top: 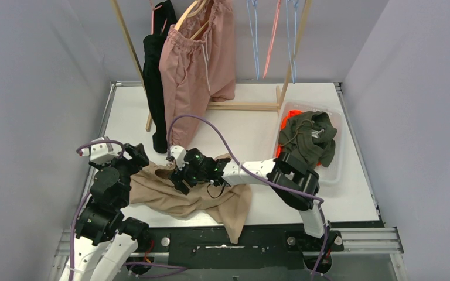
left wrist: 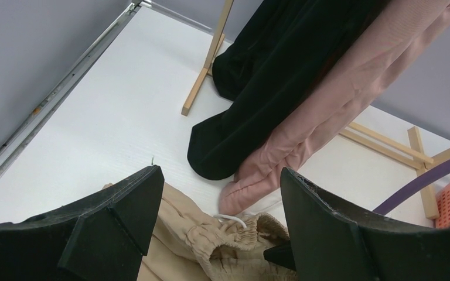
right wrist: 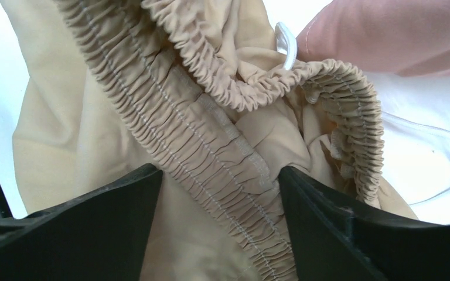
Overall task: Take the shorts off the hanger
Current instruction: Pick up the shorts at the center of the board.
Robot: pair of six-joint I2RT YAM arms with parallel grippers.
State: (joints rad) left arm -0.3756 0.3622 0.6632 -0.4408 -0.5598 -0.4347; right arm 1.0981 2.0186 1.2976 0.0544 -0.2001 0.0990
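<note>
The beige shorts [top: 176,196] lie crumpled on the desk [top: 252,132] in front of the wooden rack [top: 243,106], free of any hanger. The dusty pink shorts [top: 196,70] hang on the rack itself. The right gripper [right wrist: 220,175] stands wide open, straddling the beige gathered waistband (the white drawstring [right wrist: 287,47] loops just past it). The left gripper [left wrist: 221,174], also wide and empty, sits front-left of the rack. A good grasp would likely close on the thick elastic, not the cord, then lift high enough that the legs clear the desk before going to the bin [top: 337,167] at the rack's right.
</note>
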